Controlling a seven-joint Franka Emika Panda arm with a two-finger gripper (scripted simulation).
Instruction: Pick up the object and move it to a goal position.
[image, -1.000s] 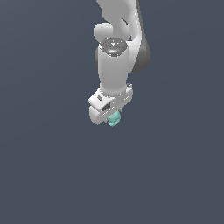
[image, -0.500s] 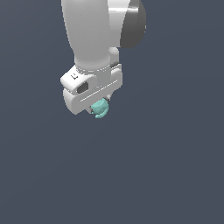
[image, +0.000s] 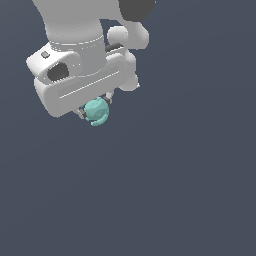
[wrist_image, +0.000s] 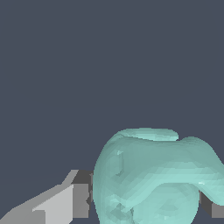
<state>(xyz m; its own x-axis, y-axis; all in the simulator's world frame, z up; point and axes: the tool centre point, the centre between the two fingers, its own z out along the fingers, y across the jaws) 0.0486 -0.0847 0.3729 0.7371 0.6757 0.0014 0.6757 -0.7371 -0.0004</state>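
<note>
- Exterior view: one white gripper (image: 95, 111) hung in the upper part of the exterior view's left, its fingers clamped on one teal object (image: 96, 111), which poked out just beneath the hand's body. Against the frames of a second and half a second before, the arm filled far more of the picture and sat further toward the exterior view's left; the object stayed in the grip.
- Wrist view: one object (wrist_image: 153, 179) loomed large between two grey fingers (wrist_image: 70, 199), pressed against them on both sides, over plain dark ground.

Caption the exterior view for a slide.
Panda gripper holds the teal object between its fingers against a plain dark background.
</note>
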